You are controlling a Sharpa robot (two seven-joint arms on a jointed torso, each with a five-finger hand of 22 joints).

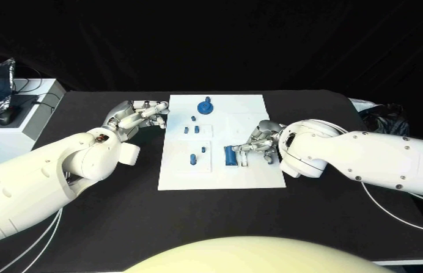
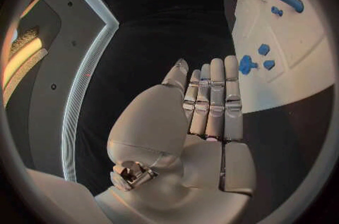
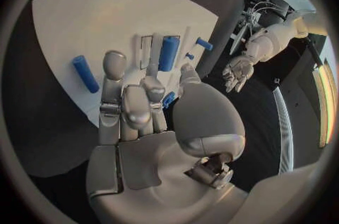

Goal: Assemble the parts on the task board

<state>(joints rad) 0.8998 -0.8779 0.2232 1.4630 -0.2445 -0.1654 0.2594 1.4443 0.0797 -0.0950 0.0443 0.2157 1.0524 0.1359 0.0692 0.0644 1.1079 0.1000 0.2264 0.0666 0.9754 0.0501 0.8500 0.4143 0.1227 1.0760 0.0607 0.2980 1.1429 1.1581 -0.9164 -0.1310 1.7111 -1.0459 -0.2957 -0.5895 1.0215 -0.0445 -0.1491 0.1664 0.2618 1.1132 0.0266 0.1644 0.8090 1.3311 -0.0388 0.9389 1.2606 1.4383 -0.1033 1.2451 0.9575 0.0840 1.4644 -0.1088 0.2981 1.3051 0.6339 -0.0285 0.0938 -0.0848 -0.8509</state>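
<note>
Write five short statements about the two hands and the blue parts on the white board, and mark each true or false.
1. The left hand rests on the black table beside the task board, holding nothing. True.
2. The right hand is over the board's right side, next to the blue cylinder. True.
3. The round blue part lies at the board's near edge. False: it is at the far end.
4. The left hand holds a blue part. False: its fingers are straight and bare.
5. All blue parts sit off the board. False: they are on it.
</note>
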